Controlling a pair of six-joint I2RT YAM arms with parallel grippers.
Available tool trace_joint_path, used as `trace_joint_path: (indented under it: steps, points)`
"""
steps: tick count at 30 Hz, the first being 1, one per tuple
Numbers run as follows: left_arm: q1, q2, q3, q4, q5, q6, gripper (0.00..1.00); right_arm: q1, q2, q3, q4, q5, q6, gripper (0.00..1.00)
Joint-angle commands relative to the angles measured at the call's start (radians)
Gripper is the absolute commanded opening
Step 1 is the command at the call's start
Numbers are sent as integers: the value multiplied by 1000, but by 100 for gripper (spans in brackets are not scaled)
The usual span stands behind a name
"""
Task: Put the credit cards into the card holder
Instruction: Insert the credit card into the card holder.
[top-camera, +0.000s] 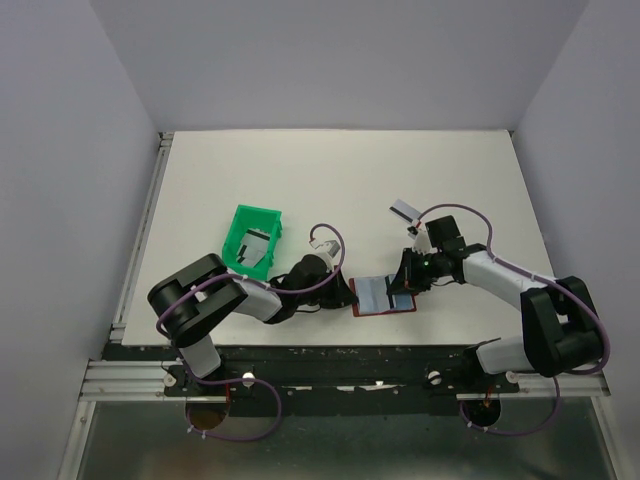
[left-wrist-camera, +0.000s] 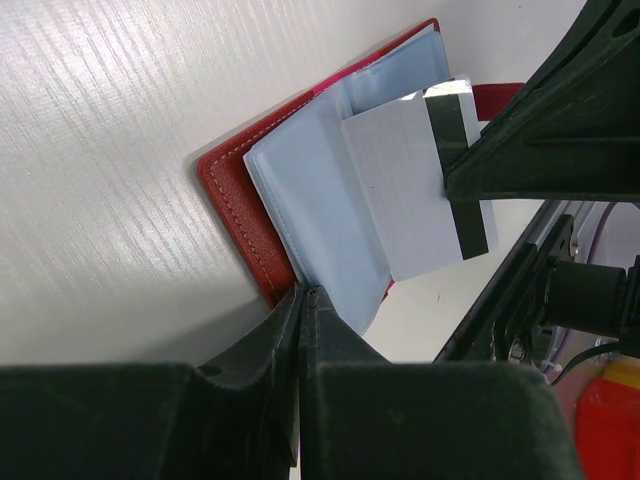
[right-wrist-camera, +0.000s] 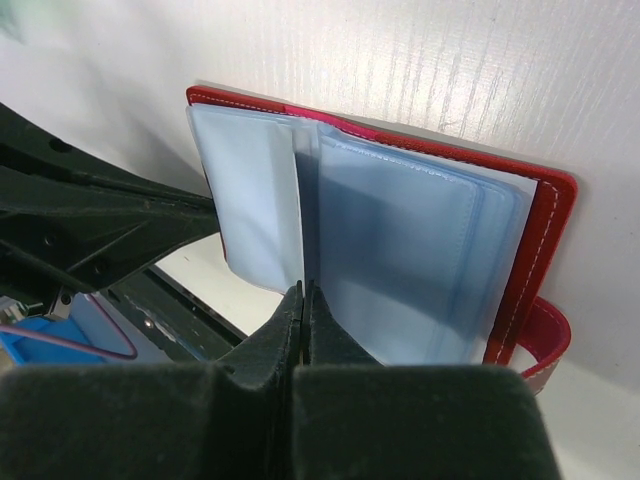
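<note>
Stitched red leather-look cover on the card holder, slick translucent blue plastic sleeves inside — matt pale credit card with dark stripe; finely ribbed white table

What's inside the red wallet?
The wallet lies open, showing light blue pockets and a grey card with a dark stripe, held over them by the right pincer. Whether cards already sit inside the pockets is hidden.

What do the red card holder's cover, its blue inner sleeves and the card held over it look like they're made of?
Cover: probably leather or imitation leather, matte red, pale stitching along the edge. Sleeves: apparently soft translucent plastic, slightly glossy, layers showing through. Card: likely stiff plastic, flat pale face with a dark stripe; coated paper can't be excluded.
</note>
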Motion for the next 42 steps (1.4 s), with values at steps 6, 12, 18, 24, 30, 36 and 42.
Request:
trace_joint_path:
  steps: [6, 12, 18, 24, 30, 36, 42]
  points:
    - [2, 29, 18, -4, 23, 5, 13, 6, 34, 9, -6, 5, -4, 4]
    - [2, 28, 17, -2, 23, 3, 13, 6, 57, 23, 0, 26, 16, 4]
    - [2, 28, 18, -5, 23, 5, 13, 6, 71, 51, -3, 49, 17, 3]
    - [2, 26, 17, -8, 21, 2, 13, 6, 89, 58, 17, 54, 30, 3]
    - [3, 29, 20, -8, 23, 3, 13, 6, 108, 38, 29, 39, 30, 3]
    - [0, 34, 21, -5, 26, 3, 13, 13, 121, 9, 48, 19, 47, 3]
    - [3, 38, 23, -2, 31, 0, 13, 63, 155, -5, 97, 8, 77, 4]
